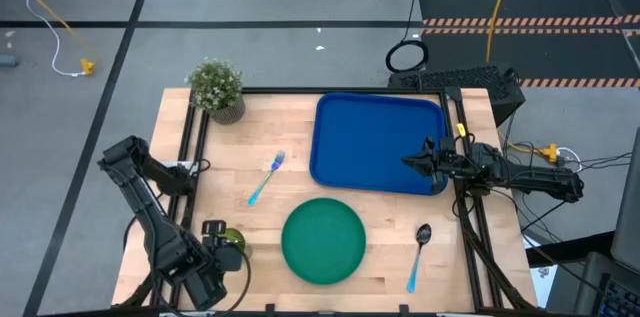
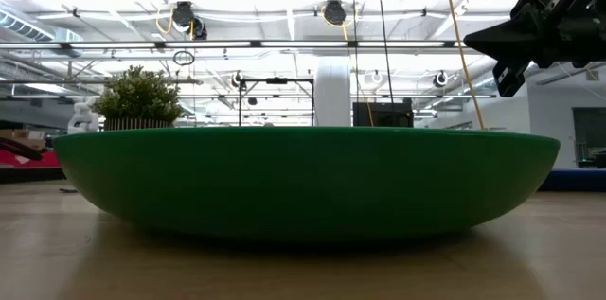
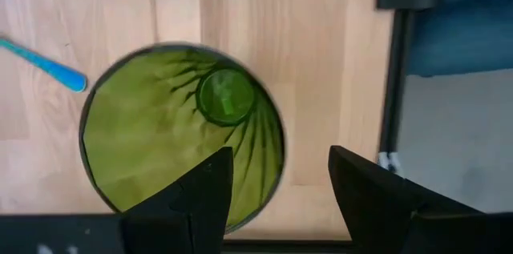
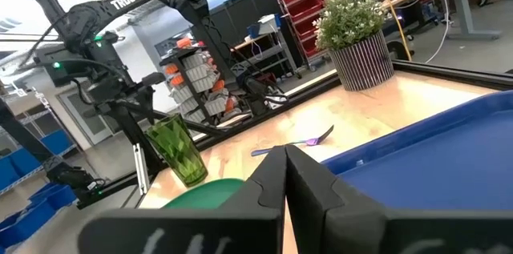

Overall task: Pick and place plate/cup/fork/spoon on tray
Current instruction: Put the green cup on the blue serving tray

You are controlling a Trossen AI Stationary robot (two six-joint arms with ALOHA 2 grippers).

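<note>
Your left gripper (image 1: 222,254) hangs directly over the cup (image 1: 231,241) at the table's front-left corner, fingers (image 3: 200,198) half open and gripping nothing — one finger sits above the cup's rim. Your right gripper (image 1: 412,162) hovers over the tray's (image 1: 370,137) right edge, fingers together, empty. The plate (image 1: 322,240) lies front-centre; the fork (image 1: 266,177) lies left of the tray, the spoon (image 1: 418,254) right of the plate.

Bright even overhead light; ceiling glare in low view; plate (image 2: 308,182) close, soft; faint shadows
</note>
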